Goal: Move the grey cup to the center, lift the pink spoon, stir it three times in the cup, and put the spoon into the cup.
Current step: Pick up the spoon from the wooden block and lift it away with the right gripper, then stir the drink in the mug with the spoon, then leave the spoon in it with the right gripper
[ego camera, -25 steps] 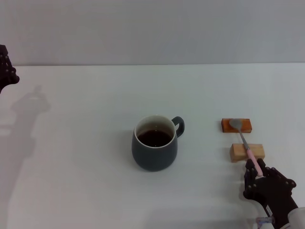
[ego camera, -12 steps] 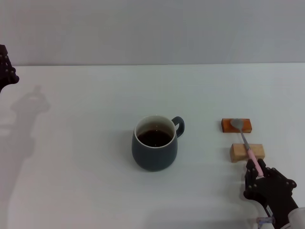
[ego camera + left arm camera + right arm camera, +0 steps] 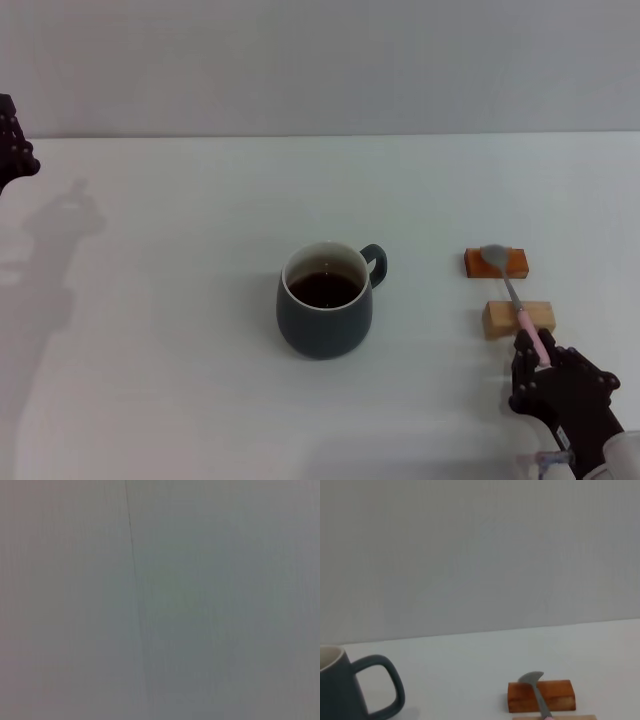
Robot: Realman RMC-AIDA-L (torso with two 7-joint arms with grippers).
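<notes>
Left gripper (image 3: 14, 148): raised at the far left edge of the head view, well apart from everything on the tabletop (image 3: 180, 300); whether its fingers are apart or together cannot be told.

Grey cup (image 3: 325, 300): upright near the middle of the tabletop, dark liquid inside, white inner wall visible, loop handle pointing to the right and away from the robot.

Orange-brown block (image 3: 496, 263): right of the cup, well apart from it. Light wooden block (image 3: 518, 318): just nearer the robot than the orange-brown one, a narrow gap between them.

Pink spoon (image 3: 513, 298): lies across both blocks, silver bowl over the orange-brown block, shaft crossing the wooden block, pink handle end running toward the robot.

Right gripper (image 3: 545, 372): low at the near right, fingers pinched around the spoon's pink handle end.
</notes>
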